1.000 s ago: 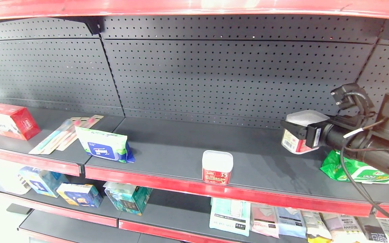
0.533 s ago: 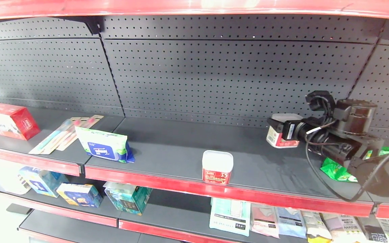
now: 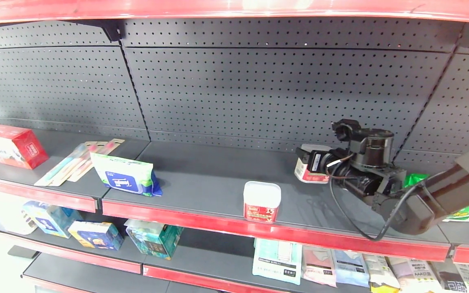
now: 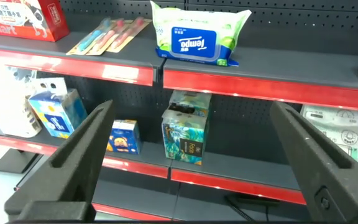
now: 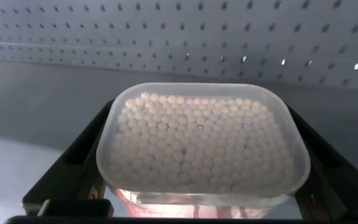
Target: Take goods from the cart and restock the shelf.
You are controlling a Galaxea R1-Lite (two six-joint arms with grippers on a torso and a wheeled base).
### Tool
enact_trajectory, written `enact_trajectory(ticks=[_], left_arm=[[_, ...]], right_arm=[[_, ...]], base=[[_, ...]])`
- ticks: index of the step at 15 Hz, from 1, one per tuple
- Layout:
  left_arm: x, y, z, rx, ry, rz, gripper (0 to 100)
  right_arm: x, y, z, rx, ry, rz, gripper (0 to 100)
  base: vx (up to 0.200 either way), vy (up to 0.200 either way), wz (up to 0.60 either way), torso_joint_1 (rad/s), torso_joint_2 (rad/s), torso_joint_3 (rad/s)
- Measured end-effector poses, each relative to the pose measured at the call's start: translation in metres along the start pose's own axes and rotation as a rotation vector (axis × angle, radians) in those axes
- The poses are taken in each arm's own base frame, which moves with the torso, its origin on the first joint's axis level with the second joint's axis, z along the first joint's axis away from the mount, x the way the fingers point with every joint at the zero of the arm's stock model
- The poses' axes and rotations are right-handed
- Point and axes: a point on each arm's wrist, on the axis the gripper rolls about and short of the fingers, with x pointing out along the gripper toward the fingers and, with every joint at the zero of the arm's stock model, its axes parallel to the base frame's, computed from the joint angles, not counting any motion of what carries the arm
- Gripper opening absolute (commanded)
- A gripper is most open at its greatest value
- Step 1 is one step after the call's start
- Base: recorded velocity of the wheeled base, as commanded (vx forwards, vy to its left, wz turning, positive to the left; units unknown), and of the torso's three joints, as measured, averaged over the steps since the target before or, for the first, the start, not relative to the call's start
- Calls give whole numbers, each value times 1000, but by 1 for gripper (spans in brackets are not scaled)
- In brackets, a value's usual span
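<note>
My right gripper [image 3: 307, 162] is shut on a clear-lidded box of cotton swabs [image 3: 310, 167] with a red label. It holds the box upright, low over the back of the dark shelf [image 3: 202, 175], close to the perforated back panel; whether the box touches the shelf I cannot tell. In the right wrist view the box [image 5: 204, 143] sits between the two black fingers [image 5: 73, 165]. A second, matching swab box [image 3: 261, 201] stands at the shelf's front edge, to the left of the held one. My left gripper [image 4: 191, 162] is open with nothing in it, lower down in front of the shelving.
On the same shelf lie a wet-wipes pack [image 3: 126, 175], toothbrush packs [image 3: 79, 160], a red box [image 3: 10, 145] at the far left and a green pack [image 3: 466, 209] at the right behind my arm. Lower shelves [image 3: 96, 260] hold several boxes and packets.
My right arm has carried the swab box leftward and deeper toward the back panel, lowering it close to the shelf. The other goods have stayed put.
</note>
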Motion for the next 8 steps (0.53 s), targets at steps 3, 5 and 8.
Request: enact_trajectory(ticks=[3, 5, 8], left_arm=[[0, 0, 0, 0, 0, 1, 100], [0, 0, 0, 0, 0, 0, 100], [0, 0, 0, 0, 0, 0, 100]], right_arm=[[11, 11, -9, 11, 4, -17, 0], [18, 19, -14, 8, 2, -17, 0], [27, 21, -22, -3, -9, -17, 0]], base=[[0, 0, 0, 0, 0, 0], [0, 0, 0, 0, 0, 0], [0, 0, 0, 0, 0, 0]])
